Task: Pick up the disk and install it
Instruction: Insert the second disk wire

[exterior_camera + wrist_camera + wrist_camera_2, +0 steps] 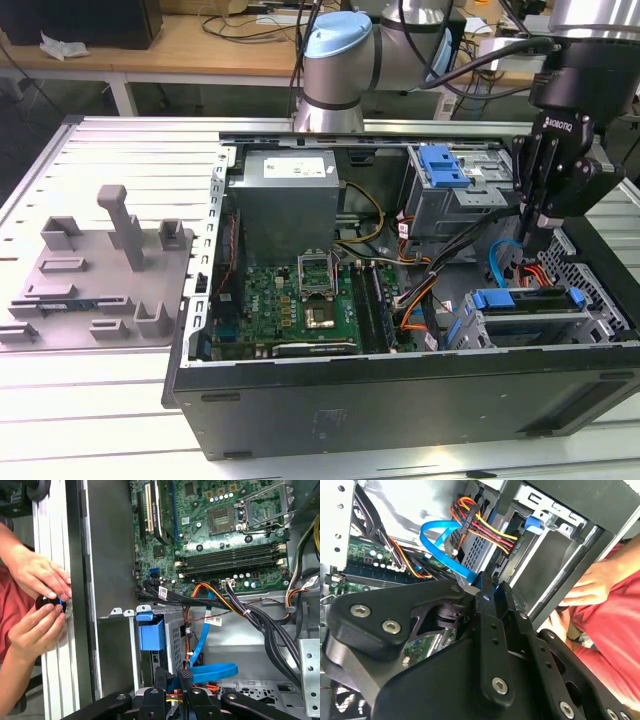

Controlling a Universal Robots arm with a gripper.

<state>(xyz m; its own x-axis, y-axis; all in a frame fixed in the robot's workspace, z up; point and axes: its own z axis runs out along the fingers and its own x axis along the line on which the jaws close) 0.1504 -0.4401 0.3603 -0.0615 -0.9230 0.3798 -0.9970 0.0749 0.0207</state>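
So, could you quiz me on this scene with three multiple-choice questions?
1. In the exterior view, where is the hand?
A. Over the grey tray
B. Above the case's right end
C. Over the board

2. What colour is the disk's bracket?
A. Red
B. Green
C. Blue

3. How is the case?
A. Open
B. Closed
C. Wrapped in plastic

Answers:
1. B: the hand hangs over the exterior view's right end of the case.
2. C: the disk sits in a blue frame.
3. A: the board lies exposed.
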